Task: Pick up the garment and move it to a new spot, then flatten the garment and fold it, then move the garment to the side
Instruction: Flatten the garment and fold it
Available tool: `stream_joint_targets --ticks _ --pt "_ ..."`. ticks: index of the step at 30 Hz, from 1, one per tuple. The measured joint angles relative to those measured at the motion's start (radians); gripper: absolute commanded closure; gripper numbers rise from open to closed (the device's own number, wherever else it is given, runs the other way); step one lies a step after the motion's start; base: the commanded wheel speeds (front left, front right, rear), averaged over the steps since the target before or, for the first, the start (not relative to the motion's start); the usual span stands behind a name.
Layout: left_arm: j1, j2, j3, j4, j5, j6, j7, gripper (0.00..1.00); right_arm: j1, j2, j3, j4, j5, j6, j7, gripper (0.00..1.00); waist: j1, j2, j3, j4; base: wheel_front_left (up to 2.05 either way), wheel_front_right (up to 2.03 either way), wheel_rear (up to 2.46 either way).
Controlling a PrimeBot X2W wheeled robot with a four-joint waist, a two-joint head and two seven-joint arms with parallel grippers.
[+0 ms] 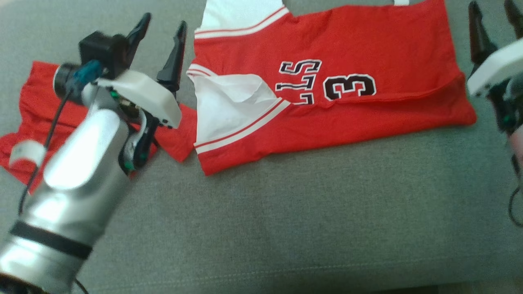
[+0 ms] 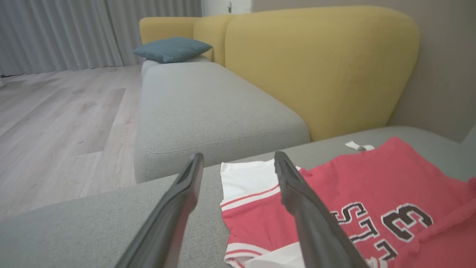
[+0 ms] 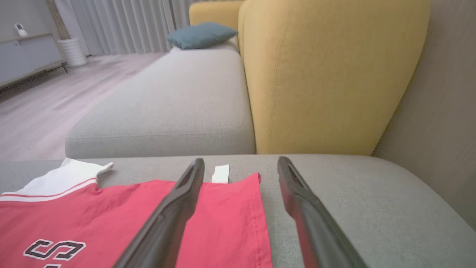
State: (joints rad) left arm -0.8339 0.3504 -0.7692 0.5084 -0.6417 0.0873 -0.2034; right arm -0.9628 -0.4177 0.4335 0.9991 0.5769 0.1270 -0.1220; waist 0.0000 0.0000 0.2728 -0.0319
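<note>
When reading the head view, locate the red garment [image 1: 367, 49] lying flat on the grey seat cushion [image 1: 286, 224], folded into a broad band, white sleeve panels toward the left, black numeral 3 and lettering facing up. Note the left gripper [image 1: 163, 23] just beside the garment's left edge, fingers spread wide, holding nothing. Note the right gripper [image 1: 491, 6] at the garment's right edge, fingers likewise spread wide, holding nothing. Find a second red cloth [image 1: 32, 94] farther left on the same cushion, partly hidden under the left forearm [image 1: 81, 171], one corner just beside the garment.

Turn to the left wrist view. Confirm both dark fingers wide apart: one over bare grey cushion, the other crossing the white-trimmed sleeve end of the garment. Contact with the fabric: cannot tell. Beyond, note a yellow backrest [image 2: 316, 67], a blue pillow [image 2: 173, 48] and a wooden floor [image 2: 55, 111].

Turn to the right wrist view. Confirm both fingers wide apart, straddling the garment's hemmed side edge: one over red fabric, the other over bare cushion. Note a small white label [image 3: 221, 173] at the garment's far edge, between the two fingertips.
</note>
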Motion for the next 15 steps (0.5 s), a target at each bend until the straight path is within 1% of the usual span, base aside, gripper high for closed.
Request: stream_joint_targets --ticks 2,3,6,9,12,15 --pt "0.037 -0.023 0.046 -0.025 -0.015 0.045 -0.035 0.0 0.039 0.007 -0.007 -0.018 -0.017 0.0 -0.072 0.0 0.0 0.0 -0.021 -0.001 0.0 0.0 0.0" --pt "0.098 -0.046 0.09 -0.062 -0.02 0.09 -0.046 0.0 0.091 0.018 -0.022 -0.045 -0.041 0.0 -0.109 0.0 0.0 0.0 -0.043 -0.004 0.0 0.0 0.0" --pt "0.219 -0.083 0.161 -0.153 -0.002 0.147 -0.046 0.0 0.181 0.044 -0.055 -0.109 -0.092 0.0 -0.126 0.0 0.0 0.0 -0.077 -0.008 0.0 0.0 0.0" --pt "0.339 -0.123 0.213 -0.236 0.059 0.176 -0.046 0.0 0.284 0.073 -0.136 -0.215 -0.165 0.0 -0.126 0.0 0.0 0.0 -0.107 -0.012 0.0 0.0 0.0" --pt "0.451 -0.163 0.242 -0.264 0.108 0.183 -0.046 0.0 0.403 0.115 -0.247 -0.315 -0.245 0.0 -0.129 0.0 0.0 0.0 -0.136 -0.014 0.0 0.0 0.0" --pt "0.55 -0.19 0.261 -0.264 0.156 0.178 -0.046 0.0 0.533 0.169 -0.317 -0.377 -0.332 0.0 -0.129 0.0 0.0 0.0 -0.161 -0.018 0.0 0.0 0.0"
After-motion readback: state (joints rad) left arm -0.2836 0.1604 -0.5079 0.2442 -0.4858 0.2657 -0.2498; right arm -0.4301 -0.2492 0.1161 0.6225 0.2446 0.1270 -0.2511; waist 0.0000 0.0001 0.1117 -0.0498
